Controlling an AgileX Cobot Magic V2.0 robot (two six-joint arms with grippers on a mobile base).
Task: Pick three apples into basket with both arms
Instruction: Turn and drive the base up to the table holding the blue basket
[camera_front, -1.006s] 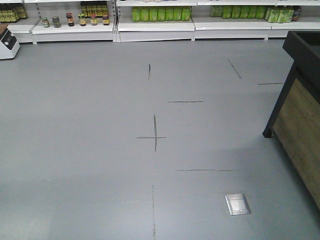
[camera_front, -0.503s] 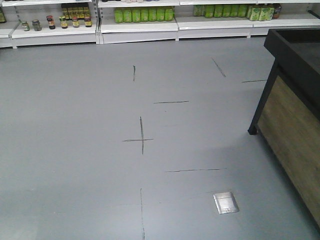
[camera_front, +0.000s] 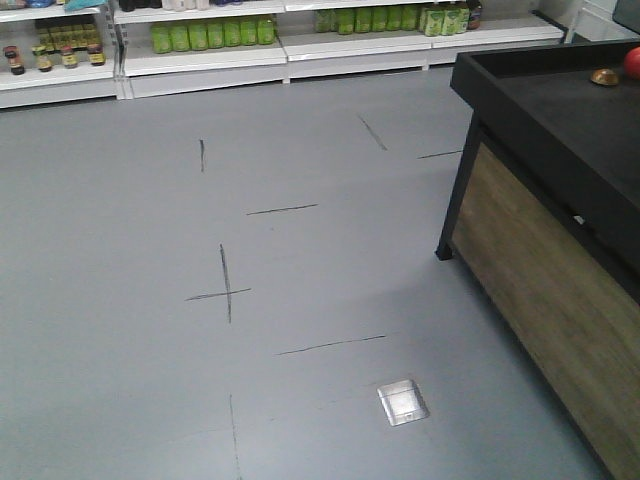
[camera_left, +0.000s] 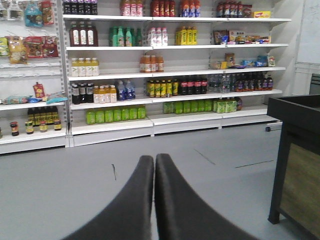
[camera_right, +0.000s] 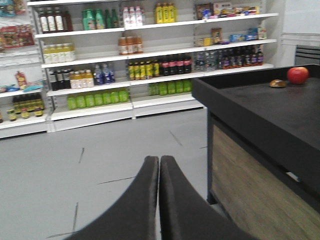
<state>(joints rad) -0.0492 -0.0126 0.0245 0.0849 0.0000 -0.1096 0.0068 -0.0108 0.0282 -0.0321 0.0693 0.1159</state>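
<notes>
Here, the left gripper (camera_left: 154, 162) and the right gripper (camera_right: 159, 162) each show two dark fingers pressed tip to tip, closed and holding nothing. Both point out over the grey floor (camera_front: 120, 400), which carries thin black line marks and a small metal floor plate (camera_front: 403, 402) near the camera. To the right stands a black-topped counter (camera_front: 560, 120) with a wood-panelled side. On its far right end, well apart from both grippers, rests one red apple (camera_right: 298, 75), with a small brownish object (camera_right: 277, 83) just beside it on the left; what that object is cannot be told. Along the far wall run white shelves (camera_left: 165, 75) stocked with bottled drinks and jars.

No other apples and no basket appear in any view. Judged from this, the task is at its very start: nothing is picked, nothing is placed, and the counter is not within reach. Approach to the counter, three grasps and three releases into the basket all remain.
</notes>
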